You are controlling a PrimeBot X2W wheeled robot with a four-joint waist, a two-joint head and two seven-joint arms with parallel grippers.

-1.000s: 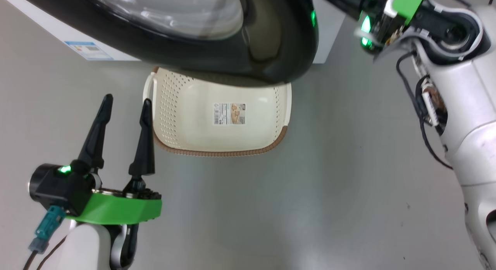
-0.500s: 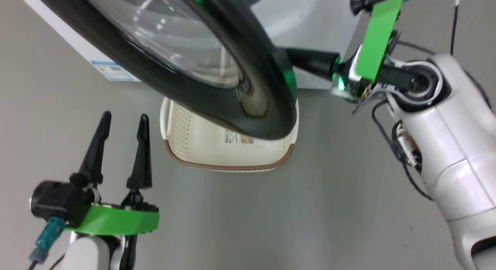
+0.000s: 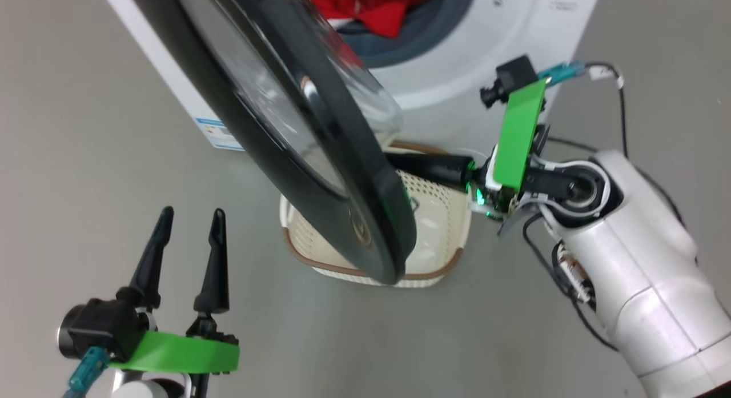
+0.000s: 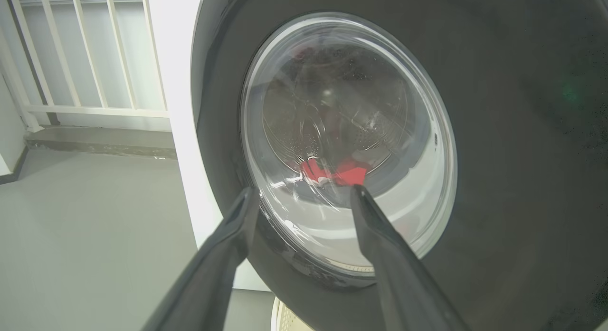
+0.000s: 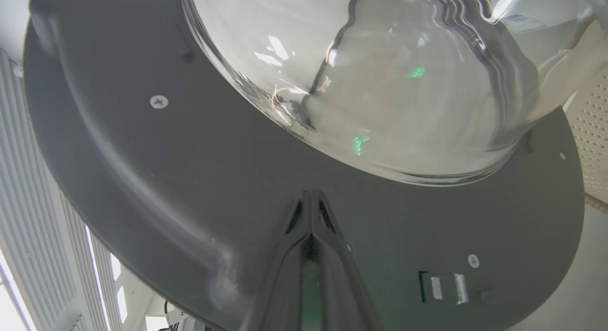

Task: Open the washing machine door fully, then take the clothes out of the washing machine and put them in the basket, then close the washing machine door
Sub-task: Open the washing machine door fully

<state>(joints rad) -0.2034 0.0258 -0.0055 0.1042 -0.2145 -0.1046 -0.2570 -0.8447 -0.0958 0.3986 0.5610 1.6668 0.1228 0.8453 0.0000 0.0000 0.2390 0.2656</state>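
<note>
The washing machine (image 3: 474, 55) stands at the far side, with the clothes (image 3: 365, 7) in its drum. The washing machine door (image 3: 297, 129) stands swung out over the basket (image 3: 440, 238), which sits on the floor (image 3: 514, 329) before the machine. The left pincer (image 3: 185, 232) lies left of the basket, the right pincer (image 5: 311, 198) at the door's inner face.

Soft, even overhead light is falling across the head view, laying a pale sheen on the grey floor (image 3: 400, 341) at lower centre and only a faint shadow beside the basket (image 3: 440, 232). The glossy rim of the washing machine door (image 3: 297, 129) is catching white streaks of glare and a green glint from a small status light (image 3: 478, 197) glowing right of centre. In the left wrist view, daylight is pouring in from the upper left and blowing the side of the washing machine (image 4: 183, 108) out to pure white, the dark right half is showing grain, and the jaws of the left gripper (image 4: 304, 191) are looking slightly soft. In the right wrist view, the glass bowl (image 5: 380, 84) is throwing bright highlights and green specks, the lower left corner is burning out, and the pale bars (image 5: 28, 203) at the left edge are bowing.
</note>
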